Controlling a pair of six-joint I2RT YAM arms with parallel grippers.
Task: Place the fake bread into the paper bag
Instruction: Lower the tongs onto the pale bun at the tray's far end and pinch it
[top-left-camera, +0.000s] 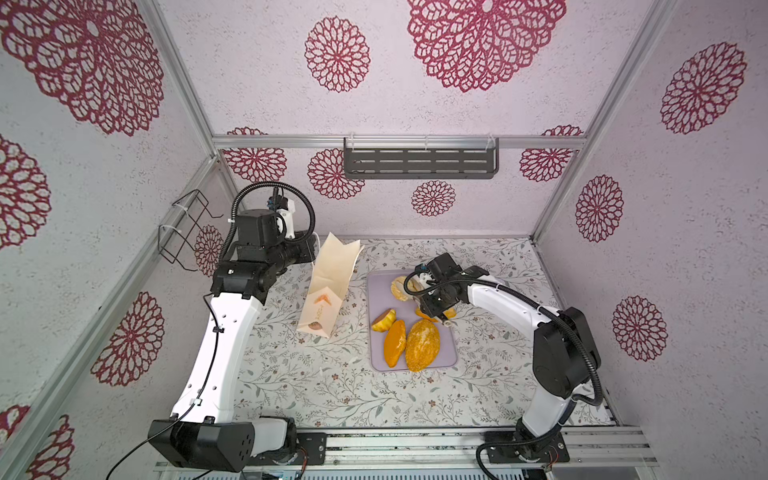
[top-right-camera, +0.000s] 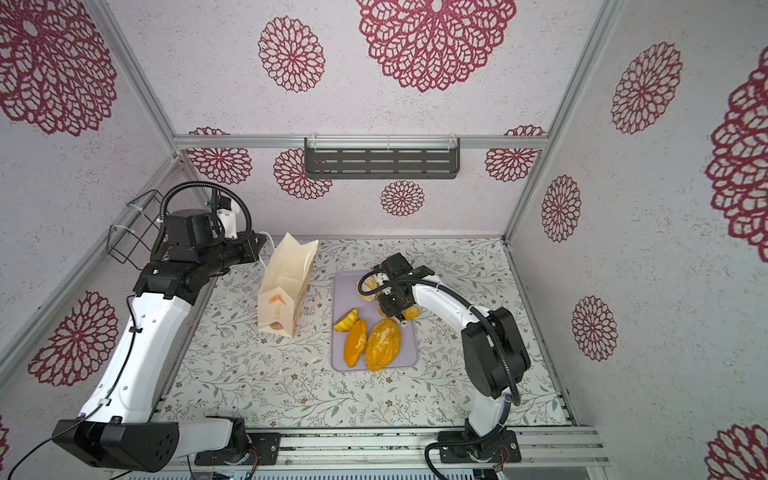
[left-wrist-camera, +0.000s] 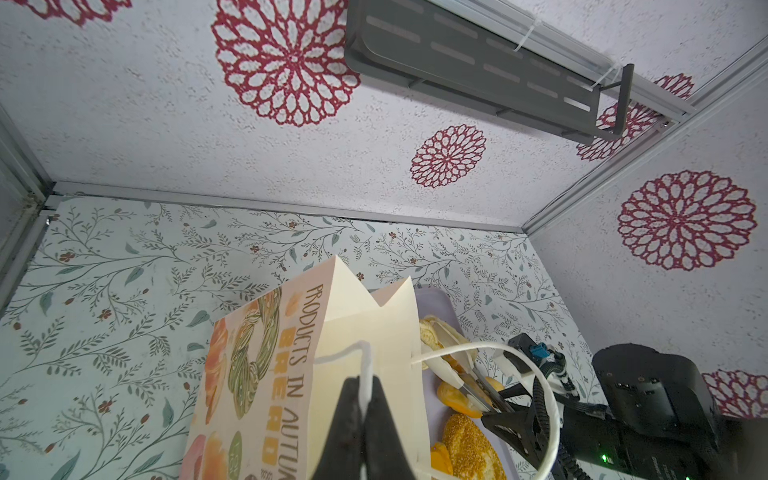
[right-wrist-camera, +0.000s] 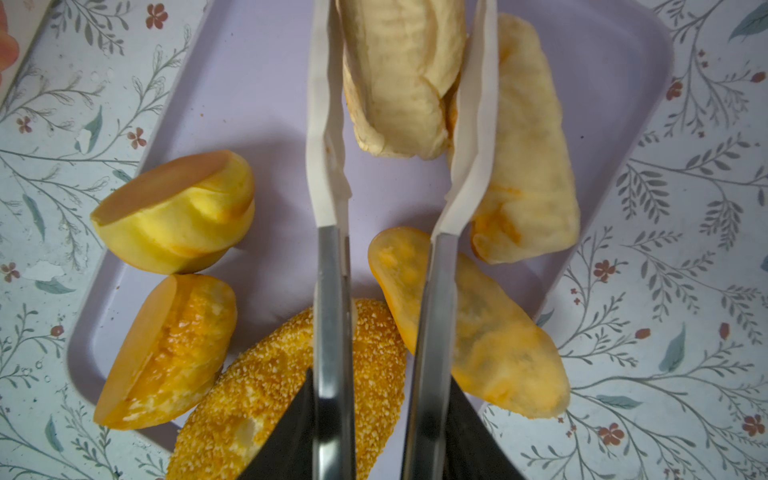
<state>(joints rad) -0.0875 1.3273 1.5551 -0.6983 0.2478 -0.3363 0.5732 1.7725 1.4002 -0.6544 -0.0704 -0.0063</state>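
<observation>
Left gripper (left-wrist-camera: 365, 384) pinched shut on bag (left-wrist-camera: 365, 316) handle (left-wrist-camera: 365, 359), bag upright beside tray (right-wrist-camera: 249, 83); right gripper (right-wrist-camera: 401, 62) tongs snug against both sides of pale roll (right-wrist-camera: 399, 108) at tray's far end, so we squeeze gently, lift straight, clear neighbour roll (right-wrist-camera: 528, 145).

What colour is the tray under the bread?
Pale lilac tray, plain with no pattern, clearest in the right wrist view.

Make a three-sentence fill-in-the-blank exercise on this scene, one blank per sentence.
1. The left gripper is shut on the white cord ____ of the paper bag.
2. The right gripper holds ____, whose white tips flank a pale roll.
3. The right wrist view shows ____ bread pieces over the lilac tray.

Missing words: handle; tongs; six.
</observation>
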